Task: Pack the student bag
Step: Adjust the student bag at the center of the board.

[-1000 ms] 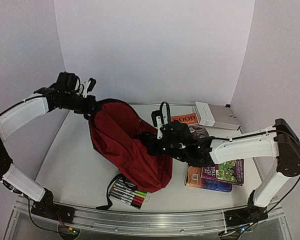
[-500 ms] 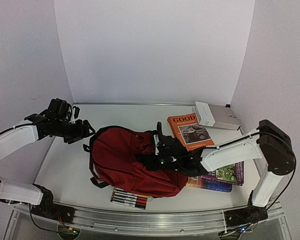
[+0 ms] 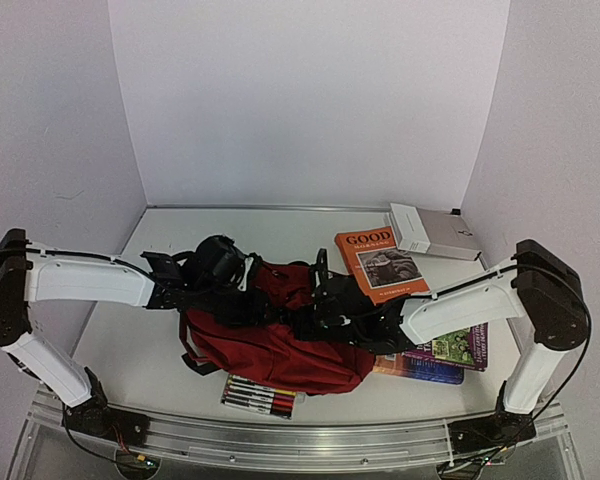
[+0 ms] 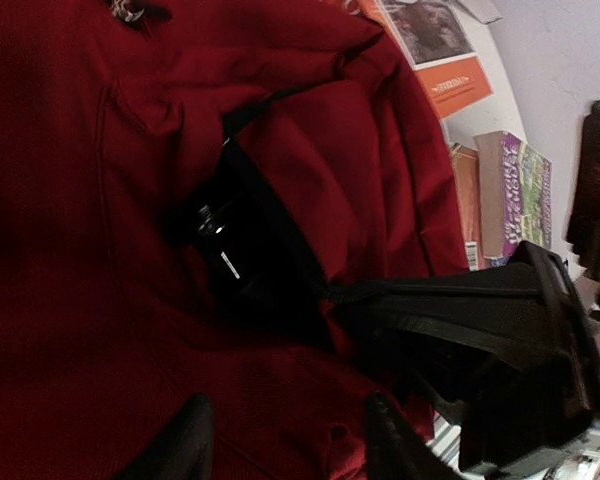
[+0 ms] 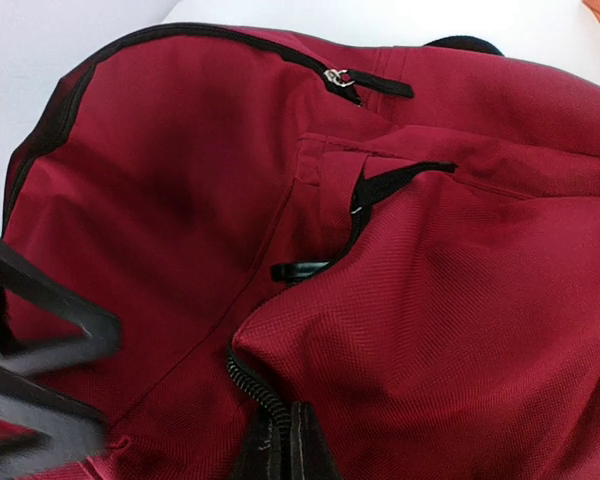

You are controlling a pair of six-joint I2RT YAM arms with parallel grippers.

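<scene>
The dark red student bag (image 3: pixel 280 352) lies slumped on the table in front of both arms. It fills the left wrist view (image 4: pixel 70 220) and the right wrist view (image 5: pixel 170 150), where a black zipper (image 5: pixel 352 85) and the front pocket opening (image 5: pixel 380 190) show. My left gripper (image 3: pixel 250 288) hovers over the bag's upper part, its fingers (image 4: pixel 188 442) apart, with red cloth lying beneath them. My right gripper (image 3: pixel 318 300) is shut on a fold of the bag at its zipper edge (image 5: pixel 250 385).
An orange book (image 3: pixel 376 256) and a white box (image 3: pixel 432 232) lie at the back right. More books (image 3: pixel 440 352) are stacked under the right arm. A pack of markers (image 3: pixel 262 397) lies at the bag's near edge.
My left gripper opened and let the bag go; the bag dropped from hanging to lying flat. The left arm then swung right over the bag. The right gripper kept its hold.
</scene>
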